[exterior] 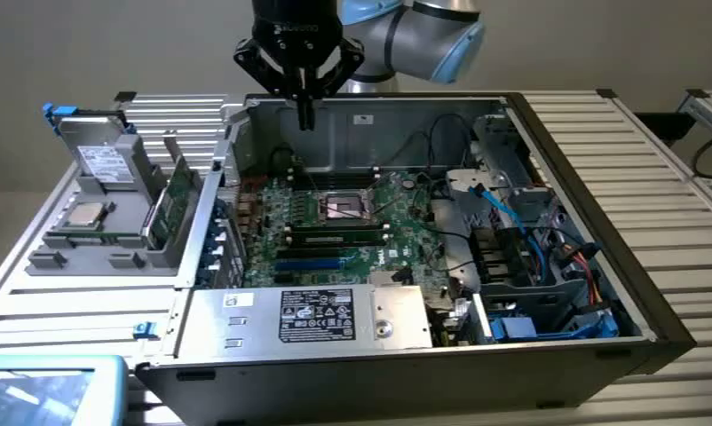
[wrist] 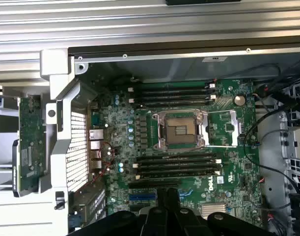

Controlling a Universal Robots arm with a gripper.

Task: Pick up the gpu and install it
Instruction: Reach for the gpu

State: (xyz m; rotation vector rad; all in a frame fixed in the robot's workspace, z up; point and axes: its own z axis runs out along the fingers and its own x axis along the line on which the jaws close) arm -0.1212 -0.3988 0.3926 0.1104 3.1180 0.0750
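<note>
The gpu [exterior: 172, 201] is a thin green card standing on edge in the grey holder [exterior: 86, 259], at the exterior view's left of the open computer case [exterior: 569, 222]. In the wrist view the gpu [wrist: 30, 142] shows as a long green card with a dark part along one side, outside the case wall. My gripper [exterior: 305, 114] hangs in front of the rear wall of the case, over the motherboard [exterior: 332, 232]. Its black fingers [wrist: 165, 202] are pressed together with nothing between them; the gripper [wrist: 172, 192] is well apart from the gpu.
Inside the case are an empty CPU socket [wrist: 181, 129], memory slots, a silver power supply [exterior: 314, 315], and cables with a drive cage [exterior: 546, 257] at the exterior view's right. The holder also carries a grey drive with blue tabs [exterior: 99, 153] and a processor chip [exterior: 87, 214].
</note>
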